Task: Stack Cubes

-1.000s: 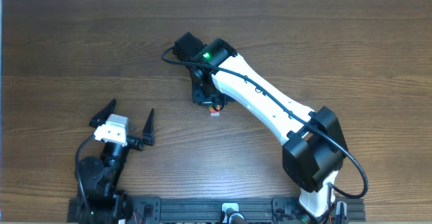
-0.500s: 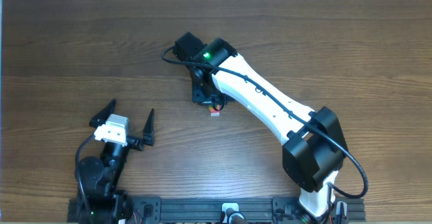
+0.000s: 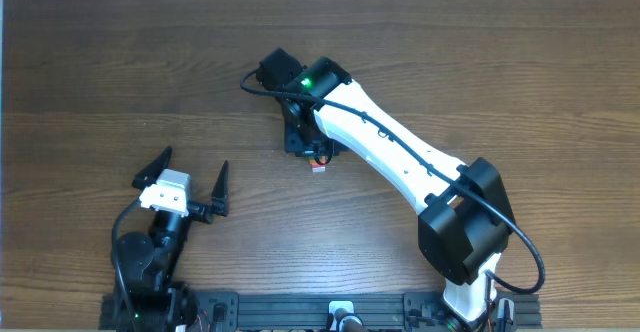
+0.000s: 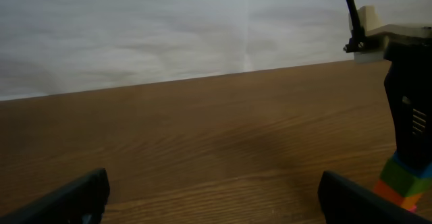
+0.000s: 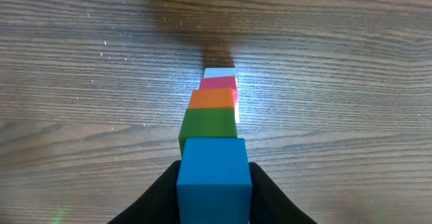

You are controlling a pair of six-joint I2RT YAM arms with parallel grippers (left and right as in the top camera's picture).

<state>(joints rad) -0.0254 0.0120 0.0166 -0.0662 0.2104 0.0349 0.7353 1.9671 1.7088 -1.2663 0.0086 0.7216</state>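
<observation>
Left gripper (image 3: 194,164) spread, holding nothing, by the near-left corner of the brown wooden worktop (image 3: 500,72); right gripper (image 5: 214,187) pinches the blue cube (image 5: 213,164) atop the stack of green, orange, red and white cubes (image 5: 210,119) near mid-worktop; risk: tall narrow column, so a sideways tug on release would likely topple it.

Cube stack (image 5: 216,109) standing mid-table (image 3: 500,72), cubes one atop another. Right gripper (image 5: 214,198) at top cube (image 5: 212,164), fingers touching either side. Left gripper (image 3: 196,158) left of stack, well apart, near own base.
</observation>
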